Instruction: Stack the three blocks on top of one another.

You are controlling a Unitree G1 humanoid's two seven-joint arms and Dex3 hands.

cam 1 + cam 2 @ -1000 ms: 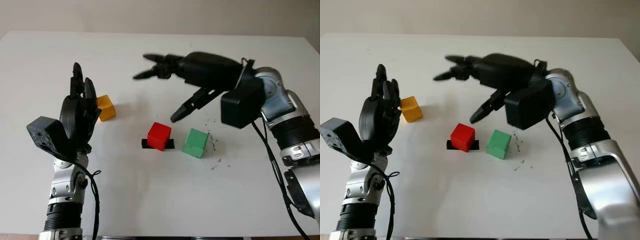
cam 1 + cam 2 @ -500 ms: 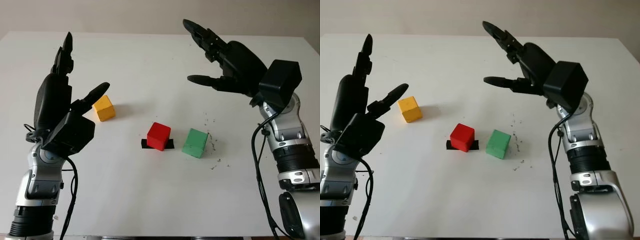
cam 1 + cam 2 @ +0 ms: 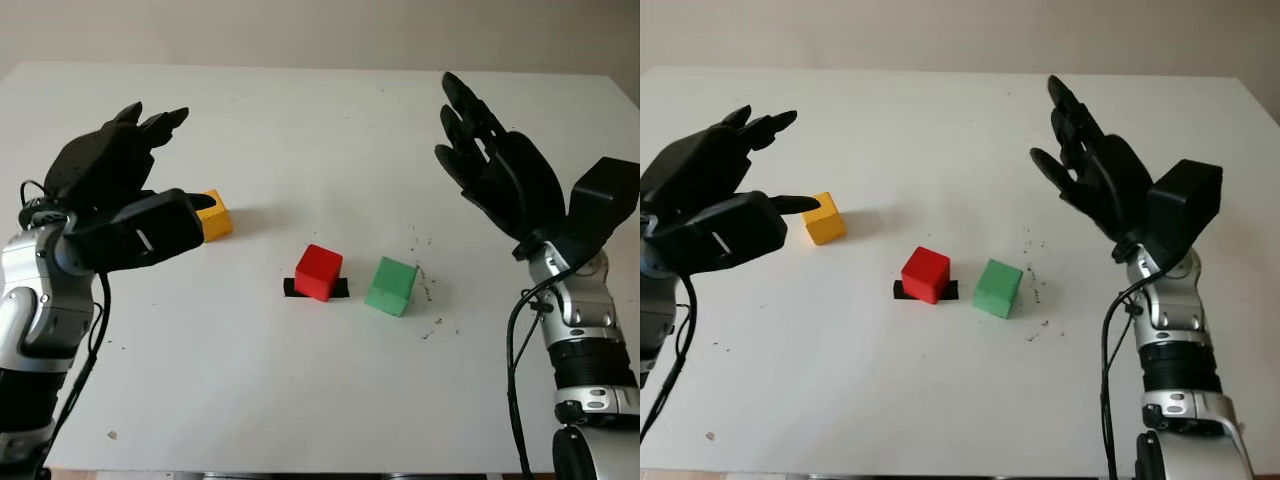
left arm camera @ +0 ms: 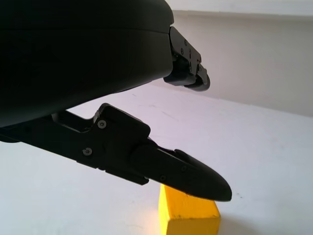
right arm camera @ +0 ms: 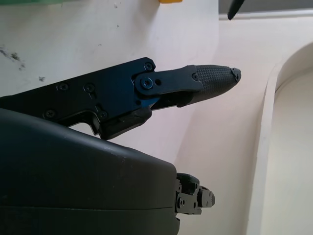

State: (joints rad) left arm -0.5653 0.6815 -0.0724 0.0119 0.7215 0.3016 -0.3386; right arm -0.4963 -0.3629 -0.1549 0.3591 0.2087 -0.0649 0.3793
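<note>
The white table (image 3: 300, 400) carries everything, with both arms raised above it and nothing in either grasp; the right hand (image 3: 500, 175) is held up over the table's right side, palm turned toward the middle, open and touching nothing; the left hand (image 3: 115, 195) hovers over the table's left side, also open and empty, its fingers (image 4: 181, 174) reaching forward above the surface without touching it.

The three blocks all sit on the table, none stacked; the green block (image 3: 391, 286) lies down and inward from the right hand, well apart from it, a plain cube turned slightly askew; the red block (image 3: 319, 272) sits just beside the green one on the side toward the left hand, resting on a short strip of black tape (image 3: 340, 289) whose ends show at either side; the yellow block (image 3: 823, 218) lies just beyond the left hand's thumb tip, near it but apart, and in the left wrist view it sits on the table directly under that outstretched finger, its top face bright and its front face shaded.

Small dark specks (image 3: 430, 290) dot the table beside the green block, on the right hand's side.
</note>
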